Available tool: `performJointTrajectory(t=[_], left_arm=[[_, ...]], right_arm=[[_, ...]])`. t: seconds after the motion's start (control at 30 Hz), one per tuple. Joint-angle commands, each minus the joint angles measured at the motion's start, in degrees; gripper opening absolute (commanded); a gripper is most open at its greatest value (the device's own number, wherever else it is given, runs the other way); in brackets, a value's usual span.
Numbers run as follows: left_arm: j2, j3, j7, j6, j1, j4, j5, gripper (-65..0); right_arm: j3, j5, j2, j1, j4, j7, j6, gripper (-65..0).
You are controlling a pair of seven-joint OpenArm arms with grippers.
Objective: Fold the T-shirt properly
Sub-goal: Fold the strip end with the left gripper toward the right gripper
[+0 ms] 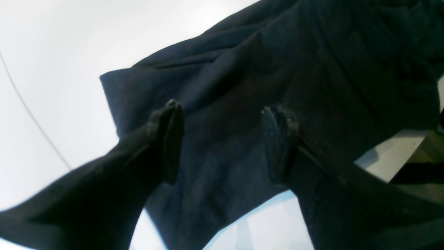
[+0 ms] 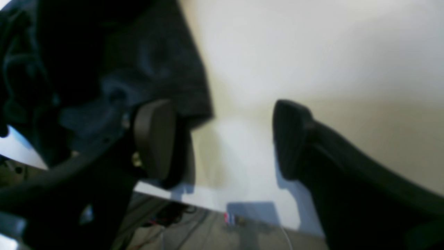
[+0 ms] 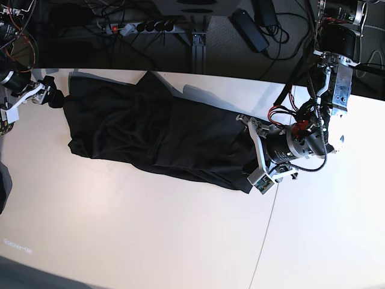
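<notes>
The black T-shirt point(image 3: 156, 135) lies crumpled and stretched lengthwise across the white table point(image 3: 150, 235), from the far left corner toward the middle right. My left gripper point(image 3: 246, 155) is at the shirt's right end. In the left wrist view its fingers point(image 1: 170, 139) stand partway apart over the dark cloth point(image 1: 277, 62), and my left gripper point(image 1: 223, 139) is part open. My right gripper point(image 3: 54, 96) sits at the shirt's far left corner. In the right wrist view my right gripper point(image 2: 223, 139) is open over bare table, with the T-shirt's edge point(image 2: 138, 69) beside its left finger.
The table's far edge point(image 3: 216, 78) runs just behind the shirt, with a power strip point(image 3: 141, 27), a black adapter point(image 3: 249, 27) and loose cables on the floor beyond. A thin seam point(image 3: 264, 241) crosses the table on the right. The right wrist view shows the table edge point(image 2: 208, 205) close below the fingers.
</notes>
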Motion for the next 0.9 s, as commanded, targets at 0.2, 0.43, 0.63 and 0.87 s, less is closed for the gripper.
performJointTrajectory(t=[0.2, 0.43, 0.63, 0.87], left_arm=[[-4.11, -0.39, -1.77, 0.74, -1.11, 1.01, -0.46, -25.9], [-5.22, -0.37, -1.38, 0.92, -1.07, 1.01, -0.87, -25.9], [-5.81, -0.37, -1.14, 0.94, -1.09, 1.01, -0.9, -25.9], [-5.81, -0.39, -1.14, 0.96, -1.07, 0.9, -0.55, -26.1]], right_arm=[[-7.37, 0.17, -3.65, 3.52, 0.57, -1.03, 2.69, -20.7], [-9.79, -0.09, -10.38, 7.23, 0.59, -1.57, 2.69, -20.7], [-9.75, -1.57, -12.33, 7.45, 0.59, -1.11, 2.71, -28.2], [-9.35, -8.48, -11.63, 7.74, 0.59, 7.08, 2.69, -65.0]])
